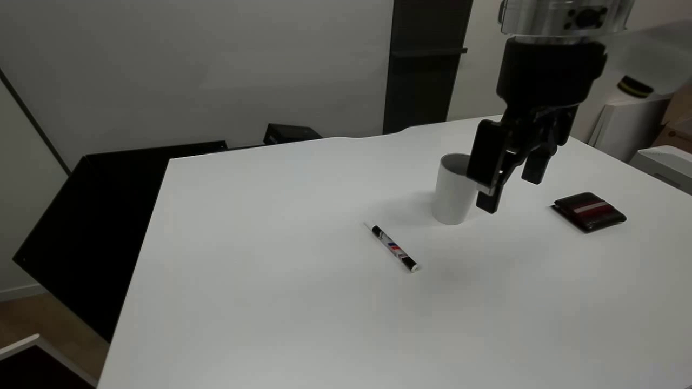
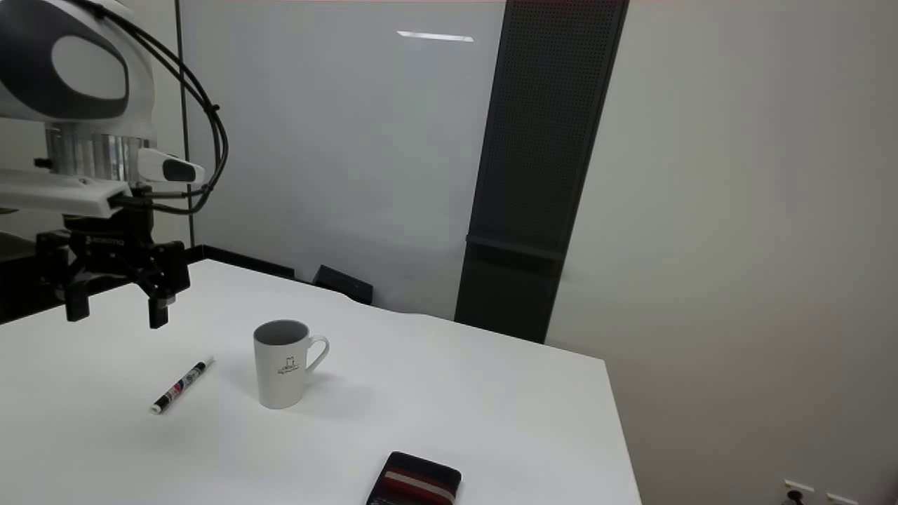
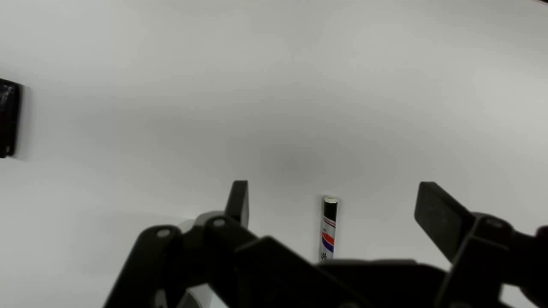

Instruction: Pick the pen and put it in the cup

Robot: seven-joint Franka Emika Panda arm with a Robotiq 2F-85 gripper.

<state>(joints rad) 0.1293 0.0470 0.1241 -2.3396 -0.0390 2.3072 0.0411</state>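
Note:
The pen (image 1: 396, 247) lies on the white table, with black ends and a white printed middle; it also shows in an exterior view (image 2: 182, 386). In the wrist view, part of the pen (image 3: 329, 229) appears between the open fingers, its far part hidden by the gripper body. The cup (image 1: 451, 197) stands upright beside the pen; an exterior view shows its handle and small print on the cup (image 2: 279, 375). In the wrist view the cup is mostly hidden behind the left finger. My gripper (image 1: 511, 187) is open, empty and above the table; it also shows in an exterior view (image 2: 118, 312).
A dark wallet (image 1: 589, 212) with a red and light stripe lies on the table (image 1: 259, 281), on the cup's opposite side from the pen. It also shows in an exterior view (image 2: 415, 480) and at the wrist view's left edge (image 3: 8, 119). A wall stands behind the table.

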